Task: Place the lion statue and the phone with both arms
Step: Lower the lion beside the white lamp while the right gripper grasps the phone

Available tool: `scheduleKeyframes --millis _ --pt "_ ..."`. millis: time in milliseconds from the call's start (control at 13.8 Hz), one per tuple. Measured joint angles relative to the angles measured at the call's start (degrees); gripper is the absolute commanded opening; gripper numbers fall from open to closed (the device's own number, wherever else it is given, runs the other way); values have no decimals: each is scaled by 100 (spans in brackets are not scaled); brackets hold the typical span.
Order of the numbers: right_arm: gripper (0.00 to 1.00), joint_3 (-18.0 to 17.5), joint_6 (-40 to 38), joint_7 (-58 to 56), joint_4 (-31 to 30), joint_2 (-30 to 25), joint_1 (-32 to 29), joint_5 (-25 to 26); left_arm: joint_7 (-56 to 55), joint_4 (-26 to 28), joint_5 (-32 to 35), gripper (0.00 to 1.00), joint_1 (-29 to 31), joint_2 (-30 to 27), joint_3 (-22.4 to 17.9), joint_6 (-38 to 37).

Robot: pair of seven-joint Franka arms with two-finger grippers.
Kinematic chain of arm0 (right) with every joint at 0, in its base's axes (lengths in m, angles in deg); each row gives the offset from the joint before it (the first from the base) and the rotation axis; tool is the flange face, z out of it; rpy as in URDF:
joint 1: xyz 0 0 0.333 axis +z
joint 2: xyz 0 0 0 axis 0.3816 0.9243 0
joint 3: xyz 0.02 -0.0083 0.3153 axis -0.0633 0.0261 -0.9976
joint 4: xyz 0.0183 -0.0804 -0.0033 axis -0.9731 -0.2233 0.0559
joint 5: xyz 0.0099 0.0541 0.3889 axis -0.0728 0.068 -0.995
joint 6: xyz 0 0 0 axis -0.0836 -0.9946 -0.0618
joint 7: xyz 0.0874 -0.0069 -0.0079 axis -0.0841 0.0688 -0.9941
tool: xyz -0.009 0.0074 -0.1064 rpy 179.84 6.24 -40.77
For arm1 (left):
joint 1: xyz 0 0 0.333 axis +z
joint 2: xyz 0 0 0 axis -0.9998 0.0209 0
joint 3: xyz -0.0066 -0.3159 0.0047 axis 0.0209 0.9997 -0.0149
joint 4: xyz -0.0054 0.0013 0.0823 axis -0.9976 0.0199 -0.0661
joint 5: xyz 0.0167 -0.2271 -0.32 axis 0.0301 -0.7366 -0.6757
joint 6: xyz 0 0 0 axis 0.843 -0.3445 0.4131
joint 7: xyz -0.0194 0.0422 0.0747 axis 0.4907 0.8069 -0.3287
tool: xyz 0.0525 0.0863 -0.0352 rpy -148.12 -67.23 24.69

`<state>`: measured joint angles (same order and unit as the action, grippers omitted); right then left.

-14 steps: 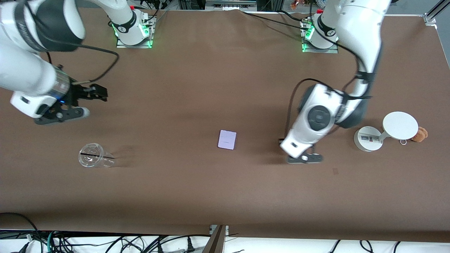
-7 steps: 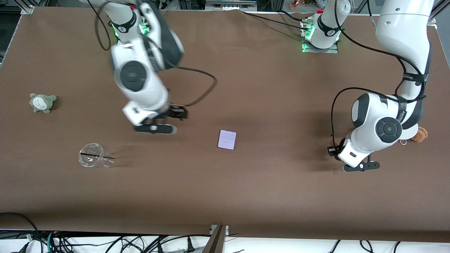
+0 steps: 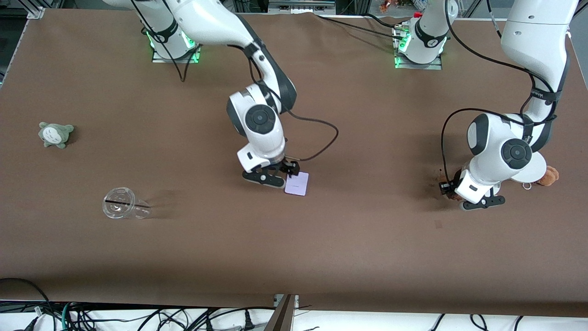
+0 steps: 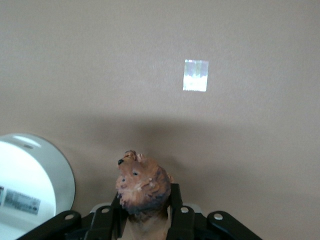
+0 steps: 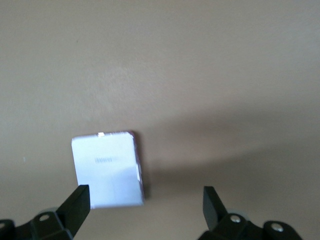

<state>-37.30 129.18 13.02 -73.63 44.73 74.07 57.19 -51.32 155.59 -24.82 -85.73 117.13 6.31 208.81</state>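
The lion statue (image 4: 142, 182), reddish-brown with a darker mane, is gripped between the fingers of my left gripper (image 4: 146, 202). In the front view this gripper (image 3: 450, 189) holds the lion statue (image 3: 453, 196) low over the table beside the white stand. The phone (image 3: 296, 184), flat and pale lavender, lies on the middle of the table. My right gripper (image 3: 281, 176) is low over it and open. In the right wrist view the phone (image 5: 106, 170) lies close to one finger (image 5: 77, 204) of the open right gripper (image 5: 145, 206).
The white round-based stand (image 3: 535, 168) is mostly hidden by the left arm, and its base shows in the left wrist view (image 4: 30, 185). A tan plush toy (image 3: 549, 176) sits beside it. A grey plush toy (image 3: 55, 134) and a clear cup (image 3: 121, 208) on its side lie toward the right arm's end. A small rectangular patch (image 3: 438, 224) marks the table.
The right arm has swung from its end of the table to the phone. The left gripper has moved with the lion statue toward the left arm's end, close to the stand.
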Motion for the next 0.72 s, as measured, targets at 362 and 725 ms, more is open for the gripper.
scheduleKeyframes --millis 362,725 --pt "100 -229 104 572 907 673 -304 -240 -10 414 389 0 54 -147 -12 367" --pt "100 -606 328 396 1143 1138 -359 -88 -9 678 836 0 263 -147 -12 819"
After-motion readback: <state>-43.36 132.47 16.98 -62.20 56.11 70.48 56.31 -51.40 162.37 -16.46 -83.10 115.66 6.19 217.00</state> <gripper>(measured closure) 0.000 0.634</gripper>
